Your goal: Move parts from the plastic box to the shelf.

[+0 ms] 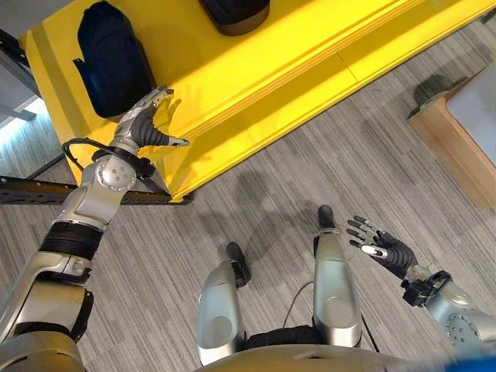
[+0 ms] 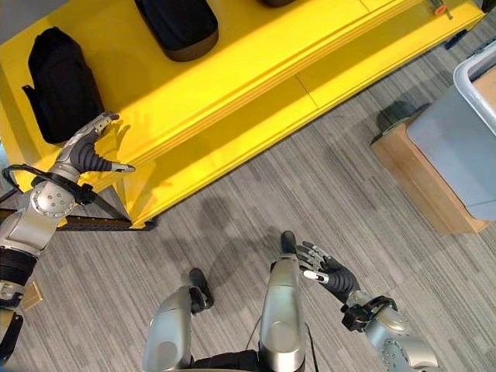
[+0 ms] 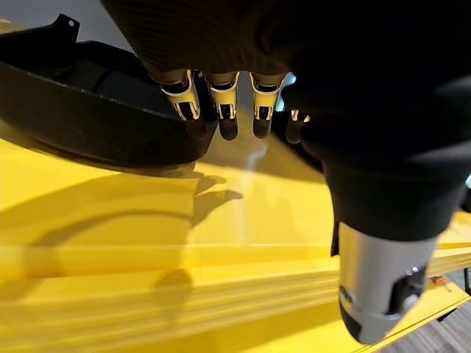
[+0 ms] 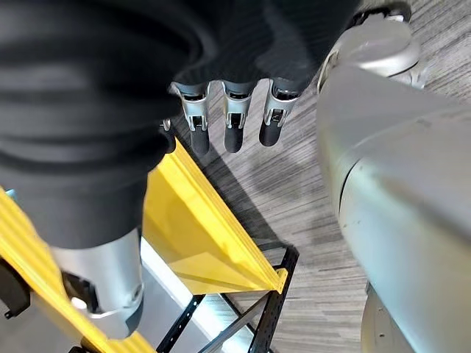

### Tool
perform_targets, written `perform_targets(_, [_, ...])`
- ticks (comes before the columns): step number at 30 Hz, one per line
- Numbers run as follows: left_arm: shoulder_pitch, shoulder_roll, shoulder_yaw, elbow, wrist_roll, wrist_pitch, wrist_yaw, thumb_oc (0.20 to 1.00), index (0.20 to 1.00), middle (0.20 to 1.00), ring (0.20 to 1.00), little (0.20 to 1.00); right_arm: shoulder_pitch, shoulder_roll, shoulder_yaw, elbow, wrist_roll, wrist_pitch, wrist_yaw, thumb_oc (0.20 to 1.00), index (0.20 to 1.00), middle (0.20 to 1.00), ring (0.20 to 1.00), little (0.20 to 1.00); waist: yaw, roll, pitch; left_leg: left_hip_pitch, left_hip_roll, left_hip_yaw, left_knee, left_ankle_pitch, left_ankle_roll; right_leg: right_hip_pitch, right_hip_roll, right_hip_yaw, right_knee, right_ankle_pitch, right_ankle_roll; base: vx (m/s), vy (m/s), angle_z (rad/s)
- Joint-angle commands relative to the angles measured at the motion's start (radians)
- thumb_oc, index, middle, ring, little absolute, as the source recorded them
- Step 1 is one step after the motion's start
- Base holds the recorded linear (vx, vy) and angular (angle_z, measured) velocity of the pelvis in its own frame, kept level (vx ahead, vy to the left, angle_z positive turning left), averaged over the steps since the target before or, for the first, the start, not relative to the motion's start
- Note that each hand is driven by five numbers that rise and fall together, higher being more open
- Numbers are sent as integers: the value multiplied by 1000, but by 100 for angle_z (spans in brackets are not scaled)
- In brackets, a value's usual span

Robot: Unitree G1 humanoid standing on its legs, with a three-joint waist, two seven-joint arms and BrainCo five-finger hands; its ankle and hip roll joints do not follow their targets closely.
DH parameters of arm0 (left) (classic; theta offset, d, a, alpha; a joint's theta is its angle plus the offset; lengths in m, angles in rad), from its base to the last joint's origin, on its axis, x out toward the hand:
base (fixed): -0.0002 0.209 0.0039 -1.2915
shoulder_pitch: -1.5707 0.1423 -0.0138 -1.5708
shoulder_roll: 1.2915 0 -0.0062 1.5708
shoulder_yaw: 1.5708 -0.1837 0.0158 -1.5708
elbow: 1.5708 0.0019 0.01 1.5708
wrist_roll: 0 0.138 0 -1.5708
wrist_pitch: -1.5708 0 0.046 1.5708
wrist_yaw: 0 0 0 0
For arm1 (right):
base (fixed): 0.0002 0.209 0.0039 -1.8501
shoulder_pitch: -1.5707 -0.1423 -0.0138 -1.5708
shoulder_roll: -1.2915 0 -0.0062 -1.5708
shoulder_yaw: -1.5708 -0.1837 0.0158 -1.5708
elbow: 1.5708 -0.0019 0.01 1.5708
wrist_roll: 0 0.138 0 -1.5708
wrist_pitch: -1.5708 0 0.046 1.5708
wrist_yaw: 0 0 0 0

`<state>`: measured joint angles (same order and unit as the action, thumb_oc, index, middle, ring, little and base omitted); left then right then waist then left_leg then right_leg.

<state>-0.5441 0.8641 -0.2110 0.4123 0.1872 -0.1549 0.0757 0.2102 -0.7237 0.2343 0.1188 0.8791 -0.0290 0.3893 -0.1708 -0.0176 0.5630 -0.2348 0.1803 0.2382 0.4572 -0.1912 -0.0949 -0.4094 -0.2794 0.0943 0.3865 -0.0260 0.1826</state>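
A yellow shelf [image 1: 256,70] runs across the top of the scene. On it lie a black moulded part [image 1: 112,58] at the left end and a second black part [image 1: 232,14] further along. My left hand [image 1: 147,120] is open over the shelf's front edge, just beside the left part and holding nothing. In the left wrist view its fingers [image 3: 228,110] point at that black part [image 3: 88,110] without gripping it. My right hand [image 1: 380,246] hangs open and empty low over the floor at the lower right. The grey plastic box [image 2: 473,93] stands at the far right.
The box rests on a wooden stand [image 2: 418,174] at the right. A black metal frame [image 1: 46,190] carries the shelf's left end. Grey striped carpet [image 1: 294,178] spreads between the shelf and the box.
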Motion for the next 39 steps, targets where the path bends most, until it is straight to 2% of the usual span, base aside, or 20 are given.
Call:
perform_targets(1, [16, 90, 73, 8, 16, -3, 37, 1000, 1000, 1000, 1000, 1000, 49, 12, -16, -23, 9, -28, 29, 1000, 1000, 1000, 1000, 1000, 28, -78, -43, -118, 56, -124, -20, 110, -15, 79, -94, -25, -71, 11, 11, 0, 0, 0])
perform_targets(10, [67, 75, 76, 63, 51, 25, 15, 1000, 1000, 1000, 1000, 1000, 71, 4, -34, -18, 15, -20, 38, 1000, 1000, 1000, 1000, 1000, 35, -94, -43, -148, 55, -133, 10, 101, -20, 58, -95, -14, -53, 8, 8, 12, 3, 1])
perform_targets(22, [232, 56, 180, 36, 46, 34, -3, 1000, 1000, 1000, 1000, 1000, 93, -8, -38, -19, 12, -8, 57, 1000, 1000, 1000, 1000, 1000, 50, -96, -43, -165, 58, -142, 32, 95, -22, 43, -93, -8, -32, 0, 2, 1, 0, -1])
perform_targets(39, [249, 88, 214, 111, 36, 38, 5, 1000, 1000, 1000, 1000, 1000, 105, -20, -53, -29, 12, 1, 72, 1000, 1000, 1000, 1000, 1000, 56, -95, -43, -197, 54, -152, 60, 89, -21, 26, -98, -3, -14, -4, 2, 0, 2, 1])
